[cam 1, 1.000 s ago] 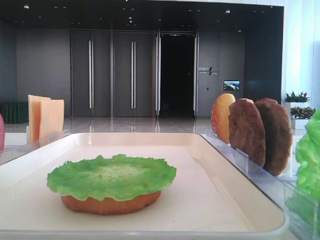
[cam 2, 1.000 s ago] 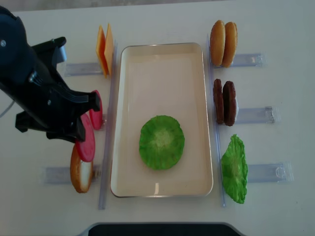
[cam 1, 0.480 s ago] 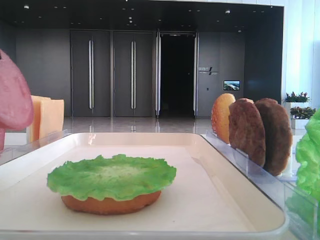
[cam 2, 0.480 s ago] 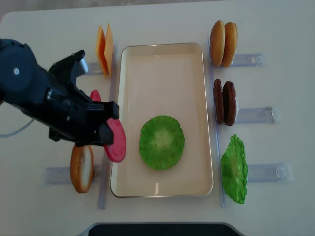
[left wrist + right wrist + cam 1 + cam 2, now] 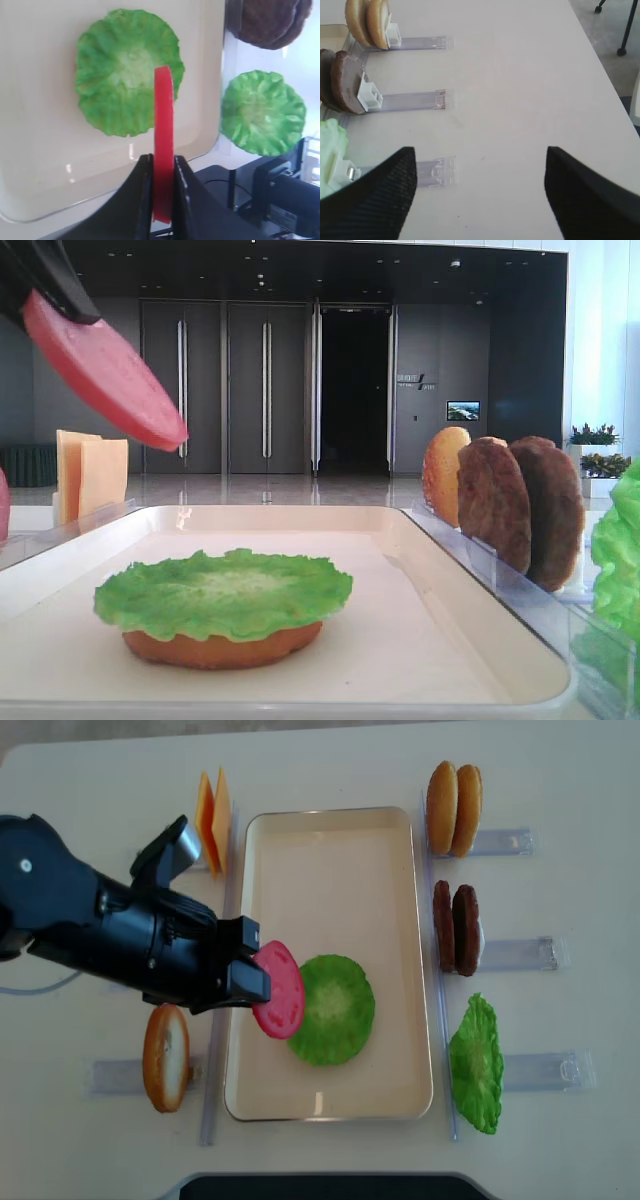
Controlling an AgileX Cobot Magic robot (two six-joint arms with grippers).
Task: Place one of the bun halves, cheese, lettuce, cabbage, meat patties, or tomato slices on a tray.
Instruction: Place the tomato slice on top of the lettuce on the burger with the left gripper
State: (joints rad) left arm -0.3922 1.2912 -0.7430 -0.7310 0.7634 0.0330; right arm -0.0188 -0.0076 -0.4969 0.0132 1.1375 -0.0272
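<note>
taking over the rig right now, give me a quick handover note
Left gripper: shut on a tomato slice, held above the tray beside the lettuce.
Right gripper: open, holding nothing, over bare table right of the racks.
On the tray: lettuce lying on a flat bun half.
Racks: cheese and one bun half on the left; two bun halves, meat patties and a second lettuce leaf on the right.
Done: bun half and lettuce placed.
Left: lower the tomato slice onto the lettuce and release.
</note>
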